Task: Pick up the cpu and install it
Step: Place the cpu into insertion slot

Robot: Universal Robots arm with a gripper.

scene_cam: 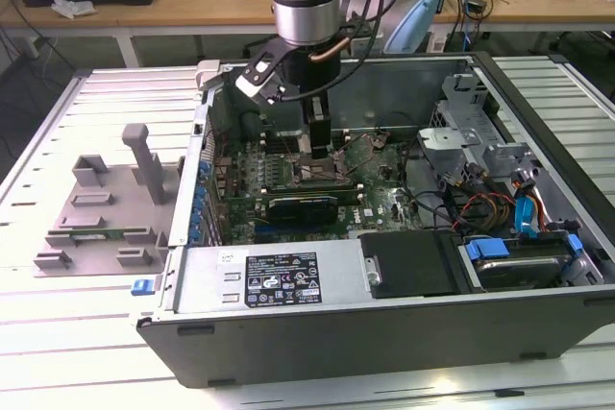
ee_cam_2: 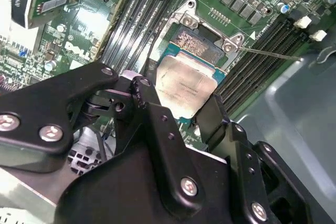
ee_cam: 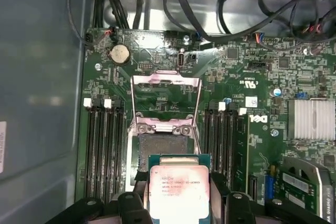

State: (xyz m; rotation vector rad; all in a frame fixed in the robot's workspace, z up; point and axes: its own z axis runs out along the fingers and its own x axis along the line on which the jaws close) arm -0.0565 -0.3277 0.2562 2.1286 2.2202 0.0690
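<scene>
Gripping the cpu [ee_cam: 178,190] by two opposite edges, the tool [ee_cam_2: 178,96] holds it over the open socket [ee_cam: 160,153], its plate [ee_cam: 165,81] raised, inside the case [scene_cam: 384,333].

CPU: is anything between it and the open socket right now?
Nothing visible. The fingers hold the cpu partly over the bare socket, and the metal retention frame is swung open, clear of it, in the first wrist view.
</scene>
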